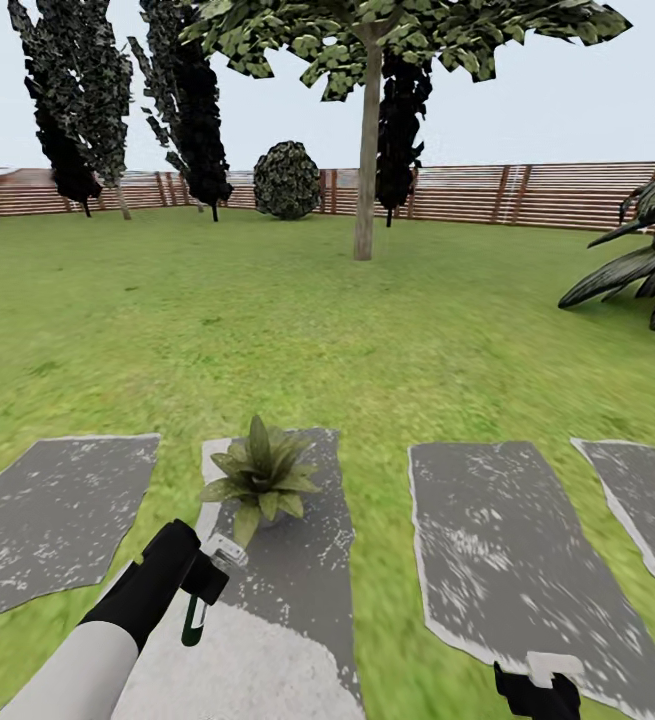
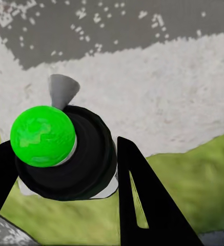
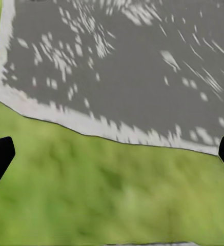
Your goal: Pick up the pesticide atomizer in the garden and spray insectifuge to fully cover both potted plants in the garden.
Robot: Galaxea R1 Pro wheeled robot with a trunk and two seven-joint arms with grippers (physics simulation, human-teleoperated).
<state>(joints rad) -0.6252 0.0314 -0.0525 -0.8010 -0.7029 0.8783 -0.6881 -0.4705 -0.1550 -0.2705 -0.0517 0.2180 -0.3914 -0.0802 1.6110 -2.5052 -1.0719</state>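
— What is the left hand (image 1: 203, 578) doing?
— It is clenched around the pesticide atomizer (image 1: 197, 610), which hangs over a grey stepping stone (image 1: 297, 590), just short of the potted plant (image 1: 260, 477).
— In the left wrist view?
— The fingers (image 2: 142, 205) flank its dark body (image 2: 86, 164).
— The right hand (image 1: 539, 692)?
— Spread wide, holding nothing, over lawn (image 3: 112, 195) beside a stone.

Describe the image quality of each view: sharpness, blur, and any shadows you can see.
Head view: daylight, dappled, hard-edged shadows on the stepping stones; the potted plant is fairly crisp, the lawn soft and smeared. Left wrist view: the pesticide atomizer in the left gripper looms large, edges blocky. Right wrist view: grass and stepping stone look streaked, as if motion-blurred.
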